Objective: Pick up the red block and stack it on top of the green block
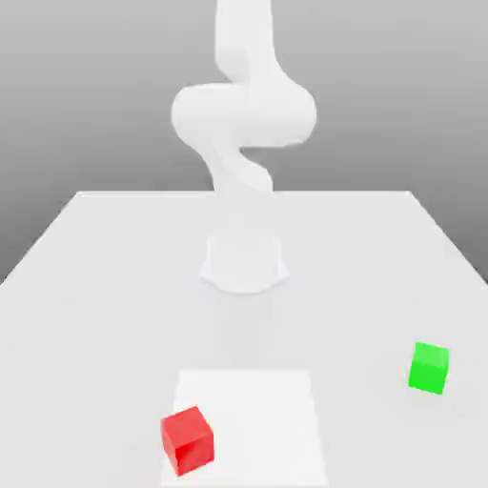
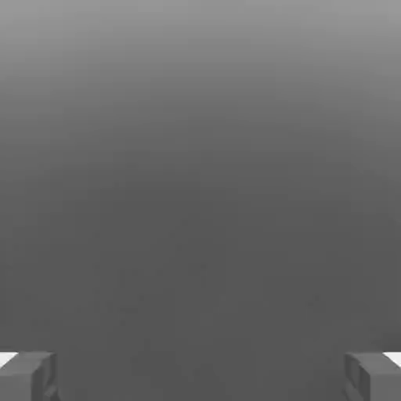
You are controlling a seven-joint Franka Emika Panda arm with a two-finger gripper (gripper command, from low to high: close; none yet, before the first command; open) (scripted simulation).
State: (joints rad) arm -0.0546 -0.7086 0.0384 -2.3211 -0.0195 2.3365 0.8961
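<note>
The red block (image 1: 187, 440) sits on the white table near its front edge, on the exterior view's left, overlapping the corner of a brighter white square patch (image 1: 250, 419). The green block (image 1: 429, 368) rests on the table toward the exterior view's right, well apart from the red one. In the hand view my gripper (image 2: 200, 376) is open, its two grey fingertips (image 2: 30, 376) standing wide apart at the picture's edges with nothing between them, and plain grey background lies beyond them. The arm (image 1: 243, 124) rises from its base and runs out of the exterior view at the top.
The arm's round white base (image 1: 245, 263) stands at the middle of the table (image 1: 95, 286). The table's back edge runs across the exterior view behind the base, and its sides slope outward toward the front.
</note>
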